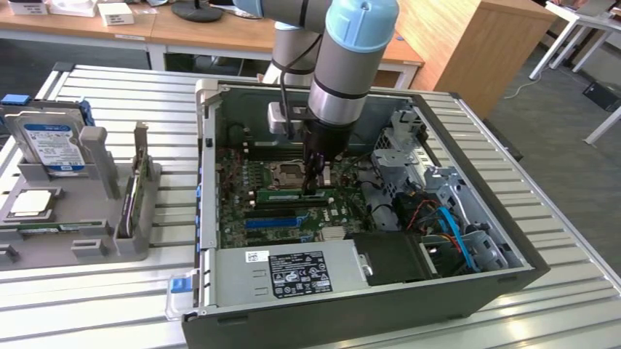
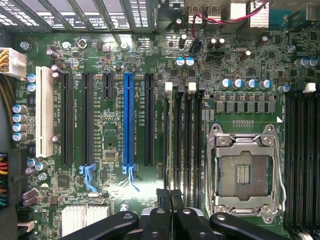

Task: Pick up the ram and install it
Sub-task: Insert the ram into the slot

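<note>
Hangs near vertical from the upper middle of the exterior view: grey arm (image 1: 339,69) with a pale blue joint cap, wrist (image 1: 328,109) banded in black. Ends at the frame's centre in a slim black gripper (image 1: 313,187) pointing straight down. In the wrist view, gripper (image 2: 170,196) closed, fingers (image 2: 162,200) side by side with barely a gap, black linkages splayed outward behind them.
</note>
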Robot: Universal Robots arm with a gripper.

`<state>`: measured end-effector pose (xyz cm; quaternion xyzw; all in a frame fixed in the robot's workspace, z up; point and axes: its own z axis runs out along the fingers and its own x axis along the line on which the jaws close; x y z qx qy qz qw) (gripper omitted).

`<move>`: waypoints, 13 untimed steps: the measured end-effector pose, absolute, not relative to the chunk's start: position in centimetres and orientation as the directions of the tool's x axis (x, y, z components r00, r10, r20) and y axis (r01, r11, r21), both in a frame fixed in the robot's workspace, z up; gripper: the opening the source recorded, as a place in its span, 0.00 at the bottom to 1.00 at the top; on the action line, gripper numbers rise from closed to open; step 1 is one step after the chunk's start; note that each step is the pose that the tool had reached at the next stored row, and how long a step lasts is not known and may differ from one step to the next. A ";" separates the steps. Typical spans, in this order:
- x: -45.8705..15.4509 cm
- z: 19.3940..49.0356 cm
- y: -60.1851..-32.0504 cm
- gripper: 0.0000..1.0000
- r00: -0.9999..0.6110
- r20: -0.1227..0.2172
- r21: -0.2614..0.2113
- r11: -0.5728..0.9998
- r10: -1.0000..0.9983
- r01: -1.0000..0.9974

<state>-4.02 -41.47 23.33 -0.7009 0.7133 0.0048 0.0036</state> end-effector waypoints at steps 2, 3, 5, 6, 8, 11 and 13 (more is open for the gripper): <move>-4.0 23.3 -41.5 0.12 -0.018 -0.012 0.002 0.017 -1.000 -1.000; -4.0 23.3 -41.5 0.12 -0.018 -0.012 0.002 0.017 -1.000 -1.000; -4.0 23.3 -41.5 0.12 -0.018 -0.012 0.002 0.018 -1.000 -1.000; -4.0 23.3 -41.5 0.12 -0.017 -0.012 0.002 0.017 -1.000 -1.000; -4.0 23.2 -41.5 0.12 -0.018 -0.012 0.001 0.018 -1.000 -1.000; -4.0 23.2 -41.5 0.12 -0.017 -0.012 0.002 0.017 -1.000 -1.000; -4.0 23.2 -41.5 0.12 -0.017 -0.012 0.002 0.017 -1.000 -1.000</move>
